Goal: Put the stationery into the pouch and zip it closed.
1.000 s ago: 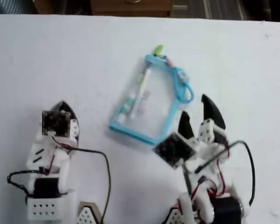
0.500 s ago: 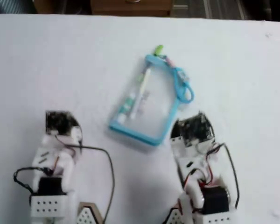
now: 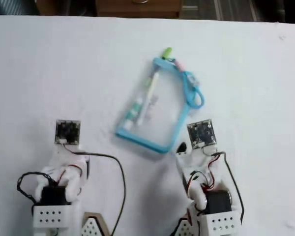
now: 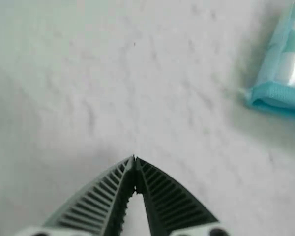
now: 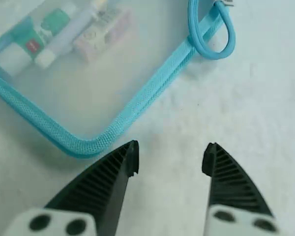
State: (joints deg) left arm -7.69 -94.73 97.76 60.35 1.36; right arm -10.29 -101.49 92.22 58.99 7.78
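A clear pouch [image 3: 155, 105] with a light blue edge lies flat in the middle of the table, several pieces of stationery [image 3: 142, 105] inside it. Its blue loop [image 3: 194, 96] hangs off the right side. In the right wrist view the pouch [image 5: 88, 83] lies just past my right gripper [image 5: 169, 157], which is open and empty; its corner is near one fingertip. The stationery [image 5: 64, 29] shows through the plastic. My left gripper [image 4: 135, 162] is shut and empty over bare table, with a pouch corner [image 4: 280, 83] off to one side. Both arms [image 3: 64, 162] [image 3: 204, 167] sit folded back at the near edge.
The white table [image 3: 64, 64] is bare around the pouch. Dark furniture lines the far edge [image 3: 137, 7]. Cables [image 3: 113, 172] trail from the arm bases at the near edge.
Both arms have pulled back toward the near edge. The right gripper came nearer to the pouch's lower right corner. The pouch has stayed put.
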